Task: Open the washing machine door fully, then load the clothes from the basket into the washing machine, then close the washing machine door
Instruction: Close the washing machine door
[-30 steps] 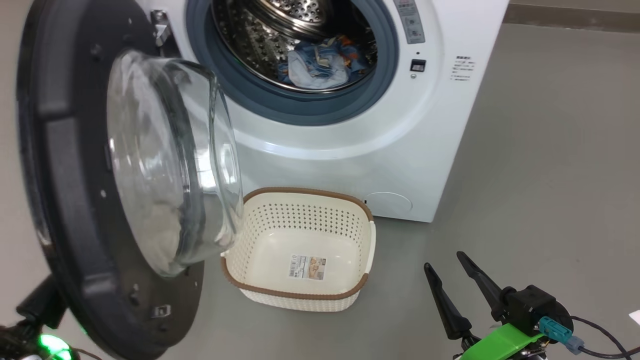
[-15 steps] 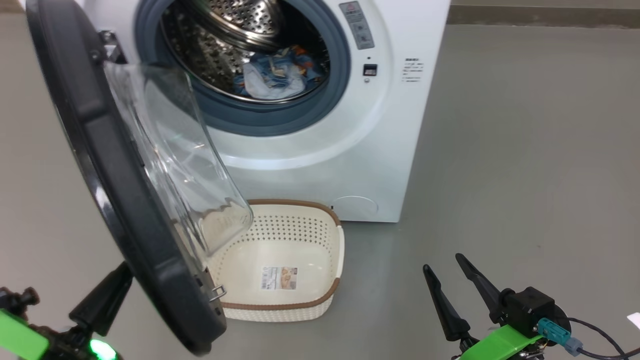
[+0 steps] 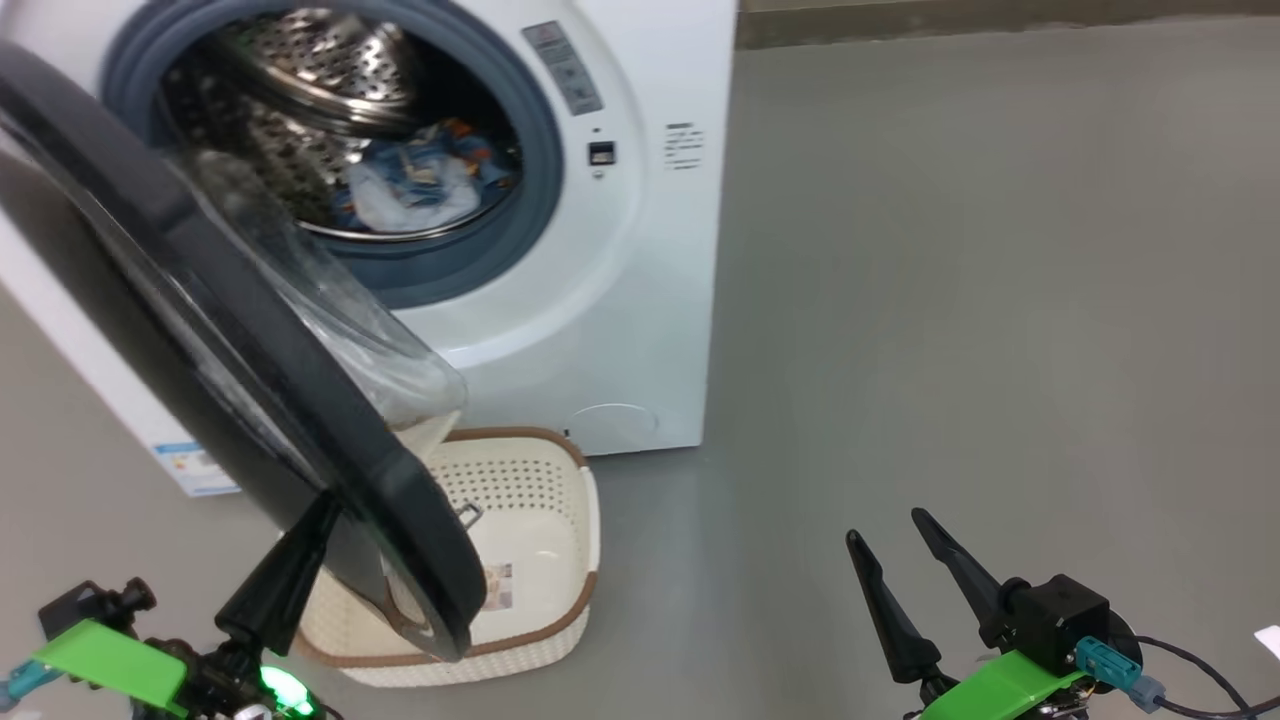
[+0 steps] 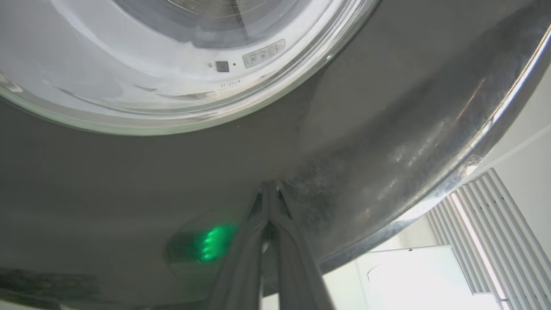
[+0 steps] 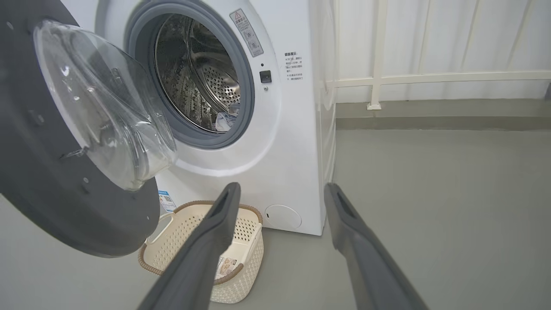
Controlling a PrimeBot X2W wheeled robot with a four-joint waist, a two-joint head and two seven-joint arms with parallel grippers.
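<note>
Head view: left gripper (image 3: 310, 525), closed, touches the partly open door (image 3: 150, 300); right gripper (image 3: 886, 525) spread, empty; clothes (image 3: 415, 185) inside drum (image 3: 290, 110).

Glossy black washing machine door (image 3: 200, 330); perforated plastic basket (image 3: 545, 500)

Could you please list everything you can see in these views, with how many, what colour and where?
washing machine: one, white, standing on the floor.
washing machine door: one, black rim with a clear glass centre, partly open, overlapping the basket in the head view.
clothes: a small heap, light blue and white, inside the machine.
basket: one, cream with a brown rim, on the floor in front of the machine, no clothes seen in it.
floor: grey.
railing: one, white, along the wall beyond the machine.
left gripper: dark, jaws shut, tips against the door's black outer face.
right gripper: dark, jaws open, holding nothing, above the floor.
</note>
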